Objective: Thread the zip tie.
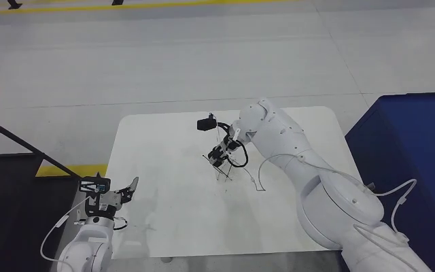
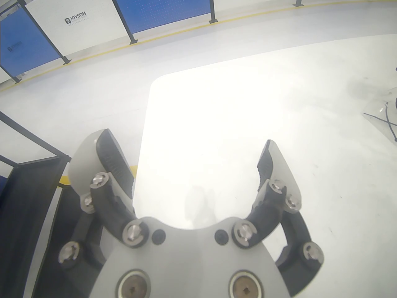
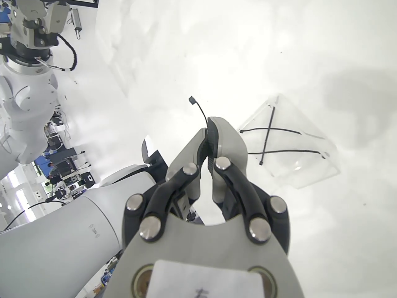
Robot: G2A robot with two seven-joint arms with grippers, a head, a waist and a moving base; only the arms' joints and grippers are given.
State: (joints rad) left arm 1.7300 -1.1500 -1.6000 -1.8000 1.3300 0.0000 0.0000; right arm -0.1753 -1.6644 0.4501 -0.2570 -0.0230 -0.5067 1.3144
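Your right gripper (image 3: pixel 209 125) is clamped on a black zip tie (image 3: pixel 198 110), whose head pokes past the fingertips. It is near a clear plastic container (image 3: pixel 310 176) holding more ties (image 3: pixel 279 131). Your left gripper (image 2: pixel 187 137) hangs spread wide at the table (image 1: pixel 170 149) edge, well apart.

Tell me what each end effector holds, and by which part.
The right end effector holds a black zip tie by its strap, near the head. The left end effector is open and holds nothing.

The zip tie (image 3: pixel 198 111) is black; more black ties (image 3: pixel 279 130) cross inside a clear box (image 3: pixel 313 165). The table (image 1: pixel 170 204) is white. The left gripper (image 2: pixel 195 159) has black ribbed pads (image 2: pixel 113 162) and pale grey shells.
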